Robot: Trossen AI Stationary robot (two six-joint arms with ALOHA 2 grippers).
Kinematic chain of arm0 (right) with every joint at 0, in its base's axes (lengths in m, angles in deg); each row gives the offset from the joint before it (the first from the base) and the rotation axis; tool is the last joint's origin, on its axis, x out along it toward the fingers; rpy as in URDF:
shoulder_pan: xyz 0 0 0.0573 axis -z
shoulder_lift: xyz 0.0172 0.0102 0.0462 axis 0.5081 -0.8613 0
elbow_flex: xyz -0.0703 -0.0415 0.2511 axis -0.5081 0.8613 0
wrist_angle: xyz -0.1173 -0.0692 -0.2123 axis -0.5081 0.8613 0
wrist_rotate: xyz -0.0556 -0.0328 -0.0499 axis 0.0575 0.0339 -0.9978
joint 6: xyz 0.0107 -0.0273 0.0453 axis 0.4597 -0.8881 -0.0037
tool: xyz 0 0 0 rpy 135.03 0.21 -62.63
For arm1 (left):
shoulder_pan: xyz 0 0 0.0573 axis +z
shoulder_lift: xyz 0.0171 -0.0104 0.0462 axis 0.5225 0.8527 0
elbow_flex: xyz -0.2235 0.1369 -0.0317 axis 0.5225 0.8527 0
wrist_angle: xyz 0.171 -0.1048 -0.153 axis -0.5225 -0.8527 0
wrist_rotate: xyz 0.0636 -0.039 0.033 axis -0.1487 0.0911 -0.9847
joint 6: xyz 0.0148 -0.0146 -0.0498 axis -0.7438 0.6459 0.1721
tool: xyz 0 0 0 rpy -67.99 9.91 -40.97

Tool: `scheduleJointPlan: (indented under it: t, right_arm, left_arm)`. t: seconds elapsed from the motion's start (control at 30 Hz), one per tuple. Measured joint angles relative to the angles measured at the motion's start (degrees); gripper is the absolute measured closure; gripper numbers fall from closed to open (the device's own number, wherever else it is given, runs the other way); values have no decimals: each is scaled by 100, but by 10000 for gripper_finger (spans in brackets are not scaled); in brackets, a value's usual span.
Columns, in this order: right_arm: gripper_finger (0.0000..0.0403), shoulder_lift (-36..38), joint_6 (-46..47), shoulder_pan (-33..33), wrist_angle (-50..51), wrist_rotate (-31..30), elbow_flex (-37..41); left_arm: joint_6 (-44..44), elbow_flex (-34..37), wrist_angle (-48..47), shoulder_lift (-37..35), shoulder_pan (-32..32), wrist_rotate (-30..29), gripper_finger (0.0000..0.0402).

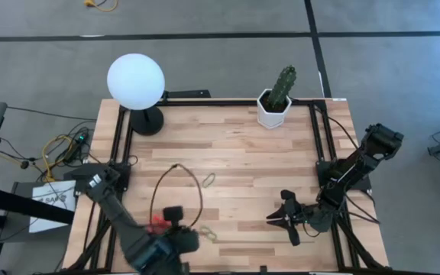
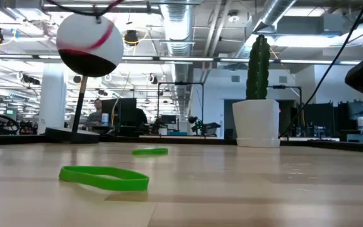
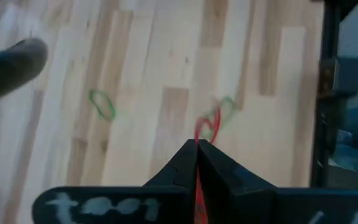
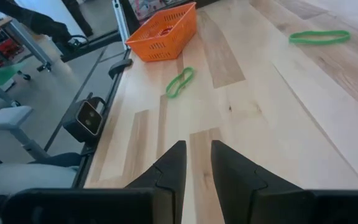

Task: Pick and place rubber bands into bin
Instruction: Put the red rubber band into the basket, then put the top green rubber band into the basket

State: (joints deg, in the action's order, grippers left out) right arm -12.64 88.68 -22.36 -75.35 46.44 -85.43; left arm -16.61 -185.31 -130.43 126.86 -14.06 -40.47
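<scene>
My left gripper (image 1: 176,215) is raised over the table's near left part, beside the orange-red bin (image 4: 163,31), and is shut on a red rubber band (image 3: 207,127). In the high view the arm covers most of the bin (image 1: 159,222). Green rubber bands lie flat on the wood: one (image 3: 102,104) and another (image 3: 227,106) below the held band, seen from the right wrist as one near the bin (image 4: 180,82) and one farther off (image 4: 319,37). My right gripper (image 1: 285,217) is held low over the table at the near right, open, with nothing between its fingers (image 4: 232,174). My left gripper pinches the red rubber band between its two shut fingers; the strand (image 3: 199,142) comes out at the fingertips and also shows as a red line between the fingers. The fingers slant down from above. The loop hangs slack below the tips, clear of the table.
A white globe lamp (image 1: 136,80) stands at the far left and a cactus in a white pot (image 1: 275,107) at the far edge. A black cable loop (image 1: 176,191) arches above the wood by the left arm. Black frame rails (image 1: 321,145) border the table.
</scene>
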Motion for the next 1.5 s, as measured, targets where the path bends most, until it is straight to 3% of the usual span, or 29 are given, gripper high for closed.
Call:
scheduleJointPlan:
  t: [0.2,0.47,0.77,0.93,1.13,1.33,1.5]
  right_arm:
    - [333,0,19,102,-21,-4,0]
    - [333,0,59,292,-42,-41,0]
    - [333,0,20,537,-13,-19,-1]
    - [333,0,20,654,104,-17,-2]
    - [333,0,57,766,89,5,-1]
    - [333,0,59,775,87,5,-2]
    - [333,0,59,773,87,7,-2]
  left_arm:
    - [1125,650,-52,-79,-446,-143,401]
    - [2526,2137,-57,-114,-986,529,401]
    - [3912,3426,2,-680,-1405,927,401]
    - [3857,3980,466,-771,-1449,1361,401]
    - [3534,4522,1387,-771,-1324,1406,401]
    - [3486,4600,1368,-771,-1124,1438,397]
    - [3460,4575,1259,-771,-995,1443,369]
